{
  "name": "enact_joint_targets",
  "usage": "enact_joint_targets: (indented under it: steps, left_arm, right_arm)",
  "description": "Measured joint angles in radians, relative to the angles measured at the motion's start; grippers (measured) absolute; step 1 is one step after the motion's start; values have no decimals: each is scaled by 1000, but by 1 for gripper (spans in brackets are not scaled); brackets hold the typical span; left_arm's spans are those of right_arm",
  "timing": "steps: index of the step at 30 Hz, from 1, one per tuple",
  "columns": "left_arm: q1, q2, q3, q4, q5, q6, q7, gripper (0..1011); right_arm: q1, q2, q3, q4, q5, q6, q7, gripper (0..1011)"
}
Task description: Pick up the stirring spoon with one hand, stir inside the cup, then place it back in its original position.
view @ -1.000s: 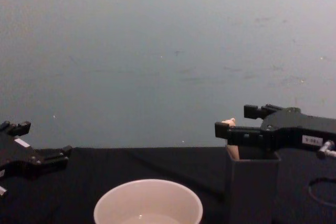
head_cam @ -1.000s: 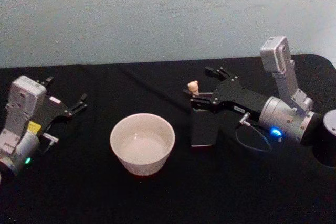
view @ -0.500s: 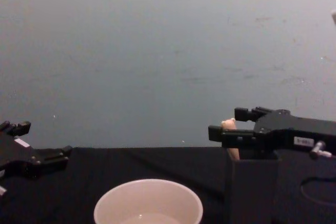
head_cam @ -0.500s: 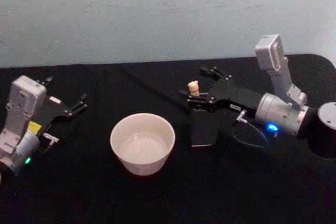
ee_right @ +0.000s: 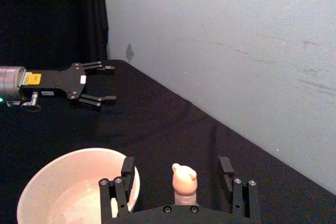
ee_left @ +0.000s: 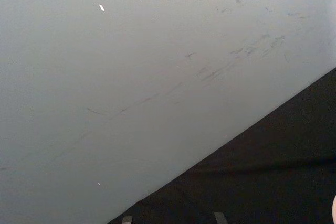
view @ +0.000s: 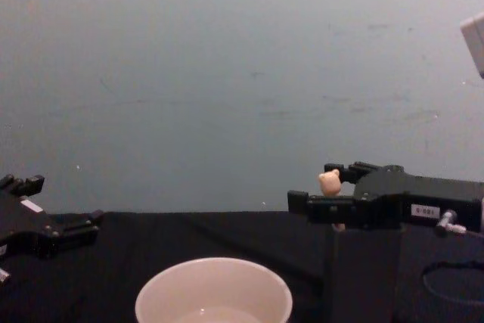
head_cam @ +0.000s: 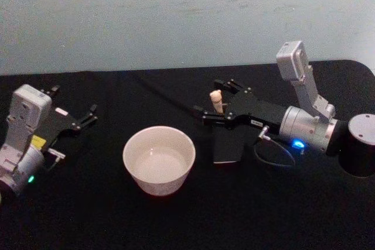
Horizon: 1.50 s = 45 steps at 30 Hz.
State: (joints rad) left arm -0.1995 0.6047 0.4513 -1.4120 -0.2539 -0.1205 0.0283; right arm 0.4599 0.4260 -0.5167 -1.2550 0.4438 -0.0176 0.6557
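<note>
Head view: the right gripper reaches level over the holder, its 2 fingers spread either side of the spoon. The spoon stands upright in the holder, just right of the cup, handle offered for a pinch. The left gripper is parked far left, released.
Left wrist view: black cloth meets a plain pale wall.
Right wrist view: neither pad touches the handle.
Chest view: the bear head stands above the holder, at finger height.

I see the stirring spoon standing upright, its cream bear head poking out of the dark holder. The wide cream-white cup sits upright near it, to its left.
</note>
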Motion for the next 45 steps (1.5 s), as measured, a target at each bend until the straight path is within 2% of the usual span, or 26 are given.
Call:
enact_joint_targets:
  steps: [22, 25, 32, 38, 39, 40, 42, 45]
  left_arm:
    - [0, 0, 0, 0, 0, 0, 0, 1001]
    - [0, 0, 0, 0, 0, 0, 0, 1001]
    - [0, 0, 0, 0, 0, 0, 0, 1001]
    - [0, 0, 0, 0, 0, 0, 0, 1001]
    - [0, 0, 0, 0, 0, 0, 0, 1001]
    - [0, 0, 0, 0, 0, 0, 0, 1001]
    - [0, 0, 0, 0, 0, 0, 0, 1001]
    - [0, 0, 0, 0, 0, 0, 0, 1001]
  right_arm:
    - [-1, 0, -8, -1, 9, -2, 7, 1002]
    - [-1, 0, -7, -1, 9, -2, 7, 969]
    - [-1, 0, -7, 0, 10, -2, 8, 810]
    - [-1, 0, -6, 0, 11, -2, 8, 594]
    - [-1, 0, -6, 0, 11, -2, 8, 594]
    - [-1, 0, -6, 0, 11, -2, 8, 531]
    - [-1, 0, -6, 0, 11, -2, 8, 492]
    - [-1, 0, -6, 0, 11, -2, 8, 367]
